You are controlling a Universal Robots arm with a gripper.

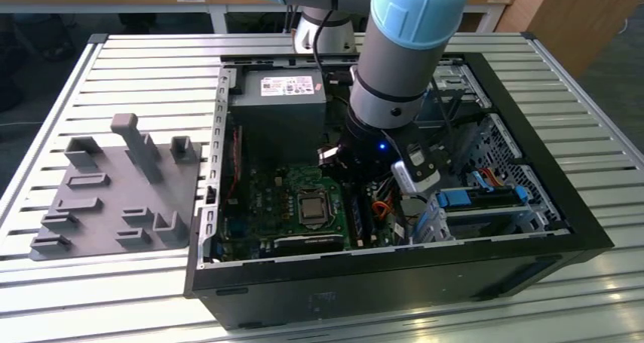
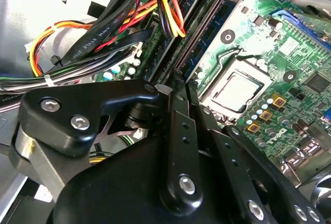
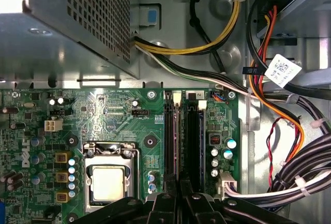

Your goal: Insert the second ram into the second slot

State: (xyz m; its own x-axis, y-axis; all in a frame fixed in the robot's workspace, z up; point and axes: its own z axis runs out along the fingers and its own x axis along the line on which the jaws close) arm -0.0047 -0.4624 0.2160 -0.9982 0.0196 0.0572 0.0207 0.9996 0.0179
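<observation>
The second ram [image 3: 178, 141] is a thin strip seen edge-on, standing in a memory slot on the green motherboard. In the second wrist view it is a blue-green board [image 2: 211, 32] running diagonally. My gripper [image 3: 178, 195] sits at its near end with the black fingers [image 2: 176, 131] shut, their tips right over that end [image 2: 181, 81]. Whether the tips press on the stick or just hover I cannot tell. A wide black slot [image 3: 194, 141] lies beside it. In the exterior view the arm's wrist [image 1: 367, 151] reaches down into the open case [image 1: 563, 230].
A grey power supply [image 3: 77, 22] fills the case's far end. The processor socket [image 3: 108, 182] lies beside the slots. Cable bundles [image 3: 279, 120] crowd the other side, near a drive cage [image 1: 483, 200]. A grey fixture plate [image 1: 111, 192] rests on the slatted table.
</observation>
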